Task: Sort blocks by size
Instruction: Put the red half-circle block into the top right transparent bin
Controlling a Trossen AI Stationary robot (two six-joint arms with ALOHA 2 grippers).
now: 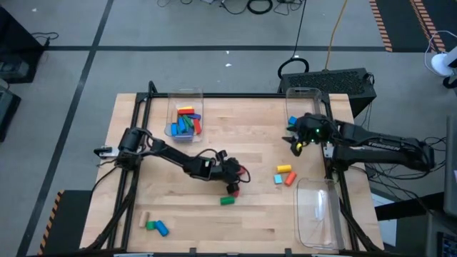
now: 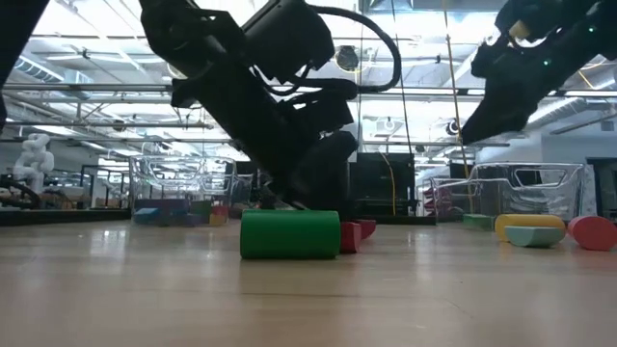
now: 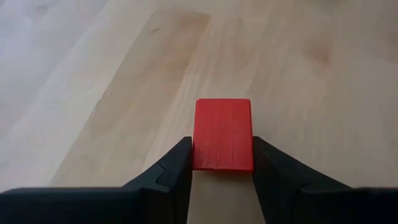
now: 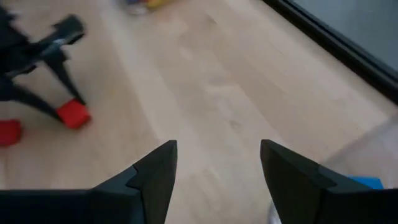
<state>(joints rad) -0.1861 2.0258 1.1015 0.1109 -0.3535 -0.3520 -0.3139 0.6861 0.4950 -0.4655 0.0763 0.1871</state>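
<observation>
The wooden table (image 1: 250,143) carries three clear bins: one at the far left-centre (image 1: 185,114) filled with red, yellow, blue and green blocks, one at the far right (image 1: 303,100) with a blue block in it, and one at the near right edge (image 1: 319,213). The left arm reaches across to the middle of the table, where the left gripper (image 3: 222,163) sits low with its two fingers pressed against the sides of a red block (image 3: 223,134) that rests on the wood. Just in front of it lies a green cylinder (image 2: 289,234) on its side. The right gripper (image 4: 219,163) hovers above the table near the far right bin, its fingers spread apart with nothing between them. Near it, a yellow, a light blue and an orange block (image 1: 284,175) lie close together. At the near left corner lie a plain wooden, a green and a blue block (image 1: 154,225).
</observation>
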